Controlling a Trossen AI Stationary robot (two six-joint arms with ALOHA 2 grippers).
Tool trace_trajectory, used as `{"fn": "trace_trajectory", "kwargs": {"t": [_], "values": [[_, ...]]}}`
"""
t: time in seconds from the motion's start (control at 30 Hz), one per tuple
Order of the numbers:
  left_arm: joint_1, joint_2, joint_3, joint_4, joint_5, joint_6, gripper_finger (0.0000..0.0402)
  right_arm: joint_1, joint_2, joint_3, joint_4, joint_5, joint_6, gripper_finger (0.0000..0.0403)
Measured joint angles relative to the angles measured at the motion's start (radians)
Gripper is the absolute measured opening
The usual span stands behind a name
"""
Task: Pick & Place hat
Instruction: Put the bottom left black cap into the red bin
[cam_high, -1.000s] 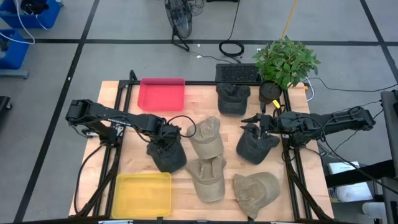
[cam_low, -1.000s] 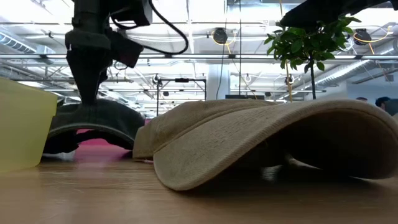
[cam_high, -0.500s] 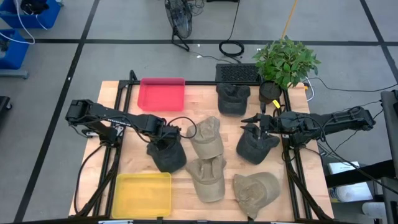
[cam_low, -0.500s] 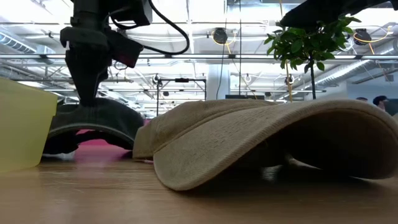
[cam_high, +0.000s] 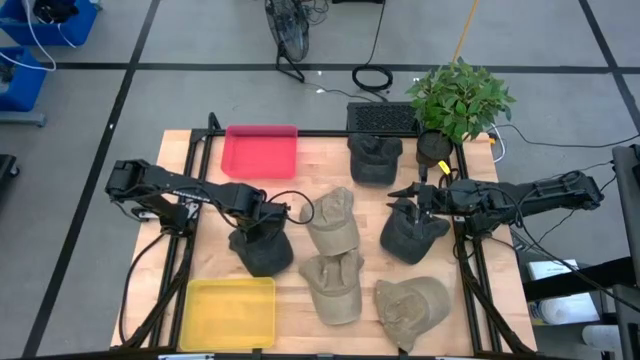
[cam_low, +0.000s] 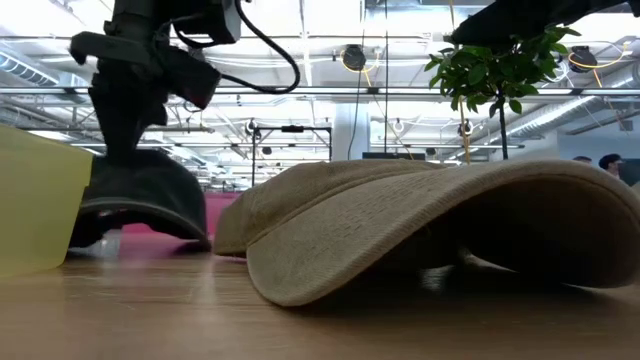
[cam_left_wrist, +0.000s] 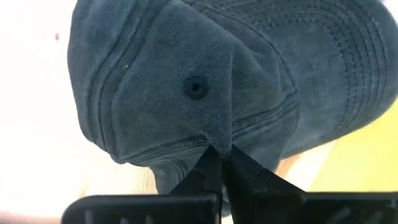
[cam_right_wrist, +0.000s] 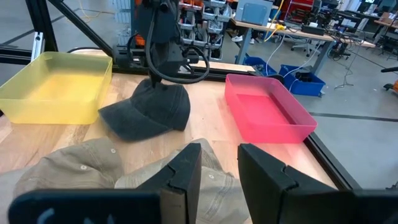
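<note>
Now left gripper pinching dark cap crown, right gripper parted, above table

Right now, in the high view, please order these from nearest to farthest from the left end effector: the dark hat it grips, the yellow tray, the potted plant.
1. Dark hat, pinched in the left end effector itself.
2. Yellow tray, at the table's near left corner.
3. Potted plant, at the far right corner.
</note>
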Motion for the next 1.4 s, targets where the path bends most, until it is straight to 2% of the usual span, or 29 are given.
{"fn": "trace_trajectory", "kwargs": {"t": [0.27,0.57,0.73,0.87,1.0,1.23,1.4], "values": [[0.005,0.0,0.116,-0.107,-0.019,0.106,0.0006,0.0,0.0,0.0,0.0,0.0,0.0,0.0096],[0.046,0.0,0.331,-0.309,-0.174,0.264,0.0006,0.0,0.0,0.0,-0.004,0.0,0.0,0.0096],[0.084,-0.002,0.427,-0.417,-0.36,0.421,0.001,0.0,0.0,0.0,-0.004,0.0,0.0,0.0096],[0.148,-0.002,0.456,-0.417,-0.385,0.53,0.0007,0.0,0.0,0.0,-0.004,0.0,0.0,0.0096],[0.221,-0.002,0.457,-0.417,-0.455,0.623,0.001,0.0,0.0,0.0,-0.016,0.0,0.0,0.0096],[0.371,-0.002,0.457,-0.369,-0.486,0.765,0.0009,0.0,0.0,0.0,-0.038,0.0,0.0,0.0095],[0.491,-0.002,0.457,-0.209,-0.51,0.901,0.0007,0.0,0.0,0.0,-0.034,0.0,0.0,0.0096]]}}
